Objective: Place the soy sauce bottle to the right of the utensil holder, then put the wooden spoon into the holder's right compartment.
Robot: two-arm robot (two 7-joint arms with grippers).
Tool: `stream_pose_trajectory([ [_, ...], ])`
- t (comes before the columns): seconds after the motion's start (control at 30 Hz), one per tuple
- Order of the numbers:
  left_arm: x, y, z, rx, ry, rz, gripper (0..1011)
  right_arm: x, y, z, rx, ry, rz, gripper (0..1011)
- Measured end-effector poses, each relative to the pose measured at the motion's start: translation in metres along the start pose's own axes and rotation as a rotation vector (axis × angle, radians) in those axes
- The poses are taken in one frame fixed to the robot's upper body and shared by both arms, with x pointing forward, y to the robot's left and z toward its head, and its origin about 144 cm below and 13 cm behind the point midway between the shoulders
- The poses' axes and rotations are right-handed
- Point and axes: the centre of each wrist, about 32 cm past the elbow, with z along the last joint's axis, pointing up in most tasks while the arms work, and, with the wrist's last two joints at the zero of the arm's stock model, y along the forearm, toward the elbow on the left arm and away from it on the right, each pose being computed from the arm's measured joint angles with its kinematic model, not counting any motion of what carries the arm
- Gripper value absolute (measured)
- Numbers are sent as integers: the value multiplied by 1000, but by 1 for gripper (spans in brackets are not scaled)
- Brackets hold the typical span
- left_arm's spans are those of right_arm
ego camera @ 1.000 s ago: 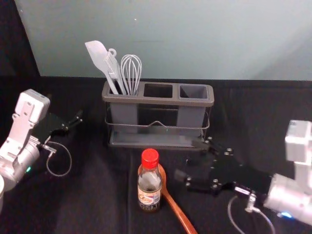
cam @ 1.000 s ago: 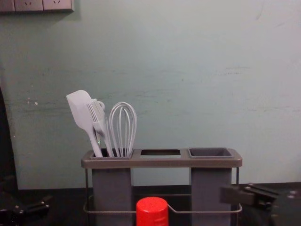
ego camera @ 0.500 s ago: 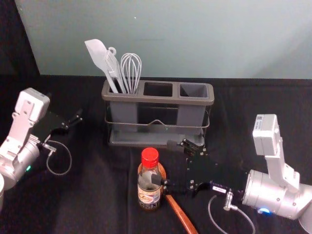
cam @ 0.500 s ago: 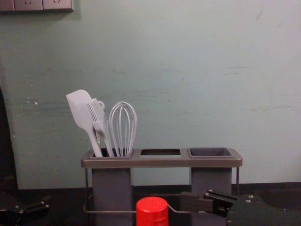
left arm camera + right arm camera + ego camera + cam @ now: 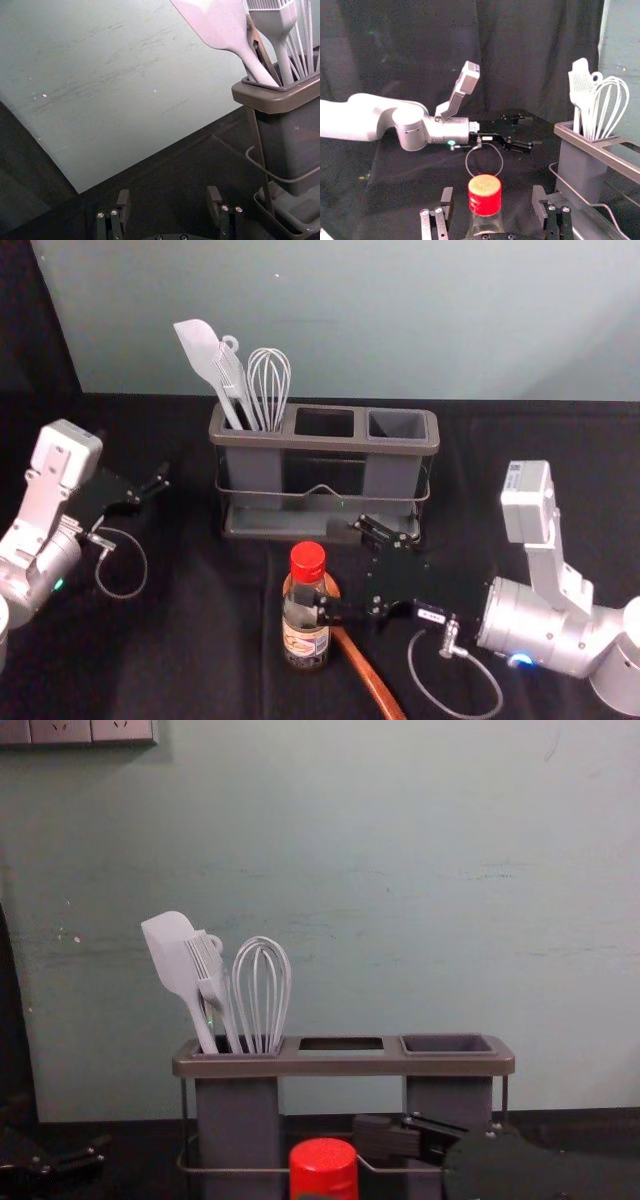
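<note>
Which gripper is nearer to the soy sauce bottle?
Right. The right gripper is open close at the right side of the bottle, reaching toward it. The left gripper is open well off to its left, beyond a wide gap.

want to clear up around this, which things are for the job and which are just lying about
For the job:
soy sauce bottle
wooden spoon
utensil holder
right gripper, open at the bottle

Just about:
spatula, brush, whisk, in left compartment
left gripper, left of holder

Bottle [image 5: 306, 638], spoon [image 5: 368, 674] and holder [image 5: 325, 444] on black cloth [image 5: 200, 650]
</note>
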Motion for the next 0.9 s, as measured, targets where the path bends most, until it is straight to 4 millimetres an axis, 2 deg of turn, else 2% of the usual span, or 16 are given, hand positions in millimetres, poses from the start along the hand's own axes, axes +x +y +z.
stream_pose_trajectory([
  [0.47, 0, 0, 0, 0, 0, 0, 1005, 6, 13, 1, -6, -8, 32, 1002],
  [0.9, 0, 0, 0, 0, 0, 0, 1005, 6, 14, 1, -9, -8, 33, 1000],
])
